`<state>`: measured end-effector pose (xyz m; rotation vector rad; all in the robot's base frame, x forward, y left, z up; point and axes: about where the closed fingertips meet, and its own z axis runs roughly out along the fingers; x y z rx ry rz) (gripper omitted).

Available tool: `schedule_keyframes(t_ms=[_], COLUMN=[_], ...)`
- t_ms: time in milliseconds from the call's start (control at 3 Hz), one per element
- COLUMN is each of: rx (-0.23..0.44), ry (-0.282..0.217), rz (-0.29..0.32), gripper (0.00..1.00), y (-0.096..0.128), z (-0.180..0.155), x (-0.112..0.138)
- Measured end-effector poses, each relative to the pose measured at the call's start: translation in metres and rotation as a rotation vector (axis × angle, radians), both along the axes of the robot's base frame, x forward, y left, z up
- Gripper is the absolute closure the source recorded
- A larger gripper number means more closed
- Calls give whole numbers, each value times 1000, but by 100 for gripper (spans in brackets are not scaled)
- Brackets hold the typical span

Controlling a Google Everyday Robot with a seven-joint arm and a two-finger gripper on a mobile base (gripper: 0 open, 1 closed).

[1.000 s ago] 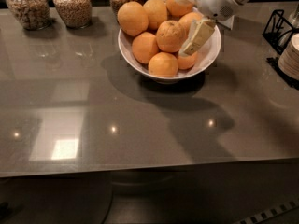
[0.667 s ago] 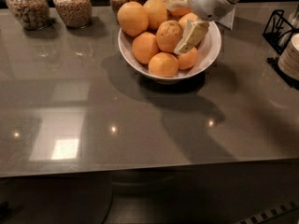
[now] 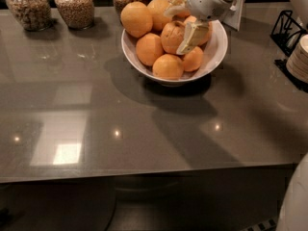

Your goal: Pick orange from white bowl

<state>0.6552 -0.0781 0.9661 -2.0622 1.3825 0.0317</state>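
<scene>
The white bowl (image 3: 216, 49) stands at the back middle of the grey table and holds several oranges. The orange (image 3: 171, 38), duller and browner with a dark blemish, lies in the middle of the pile. My gripper (image 3: 176, 32) reaches down from the upper right into the bowl. It is open and straddles this orange: one cream finger (image 3: 190, 36) lies against its right side and the other is at its upper left. The orange still rests among the others.
Glass jars of grain (image 3: 74, 6) line the back edge at the left. A black wire rack (image 3: 288, 30) and a stack of pale plates (image 3: 299, 59) stand at the right edge. The table's front edge runs along the bottom.
My gripper has moved left and slightly down, so its right finger has come against the dull orange. The oranges and the bowl have not moved.
</scene>
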Motion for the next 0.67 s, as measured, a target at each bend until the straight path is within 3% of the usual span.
schedule_keyframes(t_ms=[667], rx=[-127], ry=[-30], rz=[47], gripper=[30], y=[3], z=[-14], x=[20])
